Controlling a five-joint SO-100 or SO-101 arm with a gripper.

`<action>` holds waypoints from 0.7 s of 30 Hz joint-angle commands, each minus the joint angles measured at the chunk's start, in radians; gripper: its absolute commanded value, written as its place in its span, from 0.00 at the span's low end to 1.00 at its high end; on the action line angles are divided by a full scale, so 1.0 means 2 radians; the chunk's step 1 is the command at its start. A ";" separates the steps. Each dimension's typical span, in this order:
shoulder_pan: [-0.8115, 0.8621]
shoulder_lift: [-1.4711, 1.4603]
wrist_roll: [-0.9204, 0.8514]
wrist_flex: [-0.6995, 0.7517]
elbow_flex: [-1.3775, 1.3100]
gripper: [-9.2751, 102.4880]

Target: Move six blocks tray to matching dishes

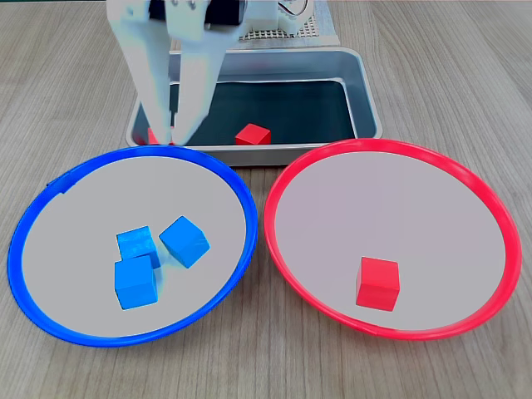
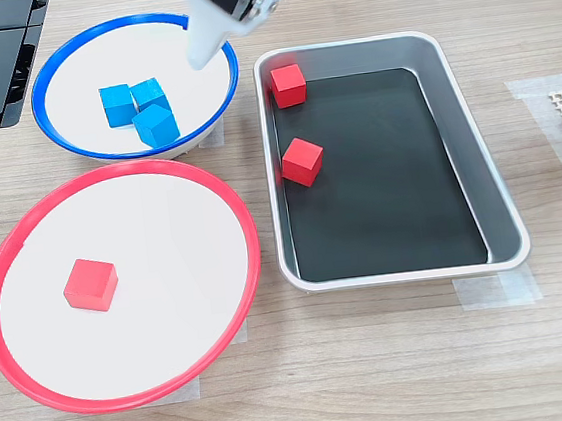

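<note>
Blocks are mostly sorted: three blue ones [image 1: 150, 262] sit bunched together in the blue dish [image 1: 50, 187], touching one another, and one red block [image 1: 378, 283] lies alone in the red dish [image 1: 490, 208]. Two red blocks are left in the tray [image 2: 477, 160]. One [image 2: 288, 85] is tucked into the tray's corner nearest the blue dish, hard against the rim; the other [image 2: 302, 161] lies a little way along the same wall, turned at an angle.

So the step in hand looks like the fifth block, the first of the last two reds. The gripper [image 1: 164, 133] hangs over the blue dish's edge, beside that corner, its white fingers [image 1: 150, 91] reaching down toward the tray rim, and a sliver of red [image 1: 153, 135] shows just beside the tips. The fingers look close together there, with no block between them. From the other side the arm's tip [image 2: 205, 42] seems to be over the blue dish's edge, so its height is hard to judge.

With nothing held yet, the next move means getting a finger between block and wall, which is tight. Then lift clear of the rim and carry across to the red dish, past the blue one.
</note>
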 commanded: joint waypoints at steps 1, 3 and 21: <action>-0.006 0.071 -0.041 0.116 0.012 0.08; -0.013 0.105 -0.047 0.124 0.052 0.11; -0.071 0.097 -0.041 -0.118 0.267 0.25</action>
